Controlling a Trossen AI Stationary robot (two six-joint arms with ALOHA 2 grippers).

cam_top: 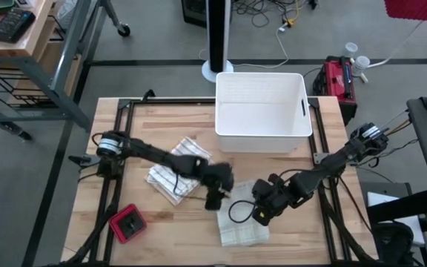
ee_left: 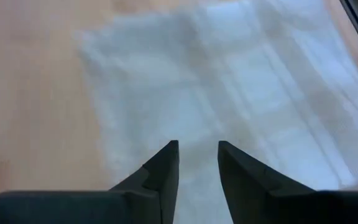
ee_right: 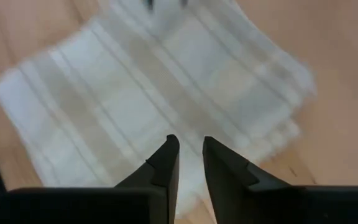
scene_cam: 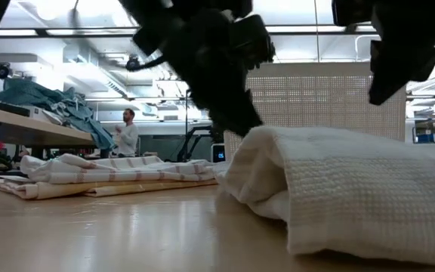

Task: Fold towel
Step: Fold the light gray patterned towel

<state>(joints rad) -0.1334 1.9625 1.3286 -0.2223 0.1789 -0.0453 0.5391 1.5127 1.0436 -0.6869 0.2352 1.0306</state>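
Two grippers hang close together over one folded towel (cam_top: 245,230) at the near middle of the wooden table (cam_top: 169,241). That towel, white with pale tan stripes, lies as a compact rectangle; the low view shows a rounded fold at its edge and layers stacked beneath. The left gripper (cam_top: 213,199) is just left of the towel's far corner, and its wrist view shows both fingers (ee_left: 164,171) a modest gap apart with nothing between them, the cloth lying flat below. The right gripper (cam_top: 262,215) sits above the towel's right side, its fingers (ee_right: 165,163) parted by a narrow gap, also empty, the striped cloth spread under them.

Judging by this, the folding of this towel looks finished or nearly so, and both grippers are already raised clear of it: neither gripper has cloth pinched.

A second towel (cam_top: 176,170), white with reddish stripes, lies folded flat to the left and farther back, partly under the left arm. A white bin (cam_top: 262,111) stands at the far side of the table, and a small red box (cam_top: 127,225) sits near the left corner.

If the folded towel is done, the next move calls for either carrying the bundle to the bin or reaching for the second towel. Which is intended, the pictures do not settle.
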